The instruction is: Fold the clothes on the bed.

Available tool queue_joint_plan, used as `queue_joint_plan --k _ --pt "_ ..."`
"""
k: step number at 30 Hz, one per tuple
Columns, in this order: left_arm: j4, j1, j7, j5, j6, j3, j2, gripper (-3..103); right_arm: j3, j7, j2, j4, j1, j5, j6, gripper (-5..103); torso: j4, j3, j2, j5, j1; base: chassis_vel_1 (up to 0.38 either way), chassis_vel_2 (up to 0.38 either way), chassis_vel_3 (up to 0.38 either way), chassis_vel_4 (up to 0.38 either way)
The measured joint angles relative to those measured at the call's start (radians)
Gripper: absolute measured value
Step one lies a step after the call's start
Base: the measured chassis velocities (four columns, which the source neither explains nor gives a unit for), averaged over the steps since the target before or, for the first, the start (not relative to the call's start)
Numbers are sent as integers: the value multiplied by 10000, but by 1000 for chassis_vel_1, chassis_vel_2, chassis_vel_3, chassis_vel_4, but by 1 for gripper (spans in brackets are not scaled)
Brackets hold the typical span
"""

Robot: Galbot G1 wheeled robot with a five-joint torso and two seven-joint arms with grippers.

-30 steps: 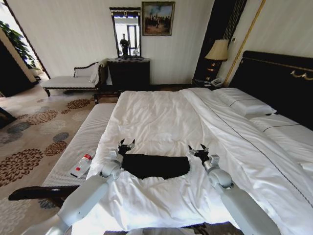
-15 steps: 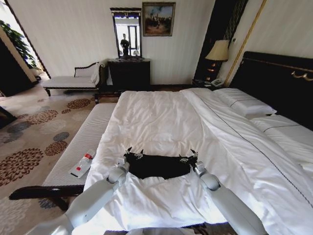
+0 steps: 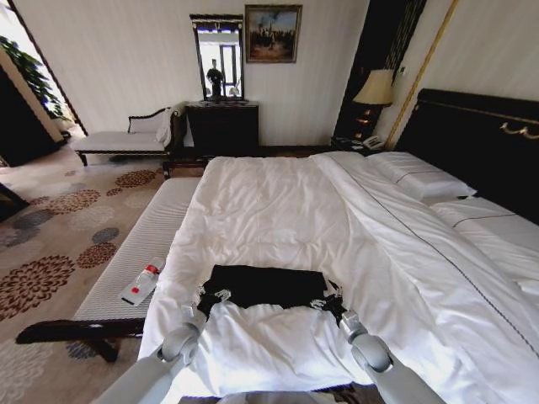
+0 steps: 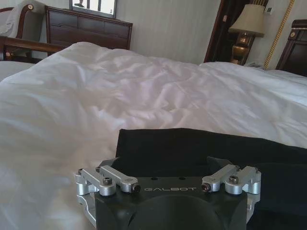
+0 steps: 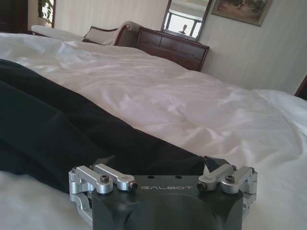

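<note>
1. "GALBOT" stands in pale letters on the black body of the left gripper (image 4: pixel 170 165), seen in the left wrist view.
2. The same "GALBOT" marks the right gripper (image 5: pixel 160 160), in the right wrist view.

Matt black cloth T-shirt (image 3: pixel 268 286)

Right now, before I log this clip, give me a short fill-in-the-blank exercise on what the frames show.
1. The black T-shirt lies on a ____ duvet.
2. The left gripper and the right gripper sit at the shirt's ____ edge, the one closest to the robot.
3. On the striped bench beside the bed lies a bottle with a ____ cap.

Missing words: white; near; red
</note>
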Motion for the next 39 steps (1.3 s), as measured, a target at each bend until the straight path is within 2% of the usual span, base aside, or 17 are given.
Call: queue_joint_plan --k 4,7,11,12,15,16,20,22,25,29,34,36,39 --pt "-532 426 29 141 -65 -224 189 100 13 -6 -105 581 -173 -10 -22 100 -3 -1 1 2 -2 0 0 0 0" --pt "-1012 405 -88 354 -109 -327 309 100 -418 32 -146 638 614 379 -435 100 -3 1 1 -3 -1 0 0 0 0" --pt "-1593 708 -277 643 -221 -742 465 100 -1004 31 -99 67 1402 603 -632 100 -8 3 -1 2 3 0 0 0 0" --pt "-1759 908 -337 764 -247 -955 492 100 -1255 28 -58 -218 1729 675 -668 100 -7 3 -2 3 4 0 0 0 0" --pt "-2474 2208 -440 1495 -503 -2356 337 100 -2066 15 330 -1414 2819 784 -678 100 7 3 -2 6 4 0 0 0 0" --pt "-2474 2208 -440 1495 -503 -2356 337 100 -2066 15 330 -1414 2819 784 -678 100 7 3 -2 6 4 0 0 0 0" --pt "-3343 3821 -171 2264 -726 -3810 -428 100 -2538 -22 572 -1929 3119 486 -528 100 3 1 -2 1 2 0 0 0 0" --pt "-3525 4085 -131 2352 -759 -4005 -590 100 -2616 -43 486 -1858 3002 342 -464 100 4 1 -1 2 2 0 0 0 0" --pt "-4061 4779 -52 2541 -837 -4516 -996 100 -2696 -86 135 -1383 2471 -68 -288 100 -9 1 -2 1 3 0 0 0 0" --pt "-4608 5576 38 2917 -988 -4990 -1323 100 -2540 -89 -121 -717 1896 -464 -41 100 -7 1 -1 1 2 0 0 0 0" --pt "-4975 6531 294 3601 -1376 -5658 -1814 100 -2425 137 -27 -70 2171 549 -465 100 -2 0 0 0 1 0 0 0 0" --pt "-5181 7203 382 3774 -1668 -5912 -2176 100 -2684 208 240 -187 2826 1132 -782 100 3 1 -1 -2 1 0 0 0 0" --pt "-5369 7835 436 3818 -1975 -6078 -2447 100 -3096 219 515 -596 3308 1392 -935 100 5 1 -1 3 2 0 0 0 0"
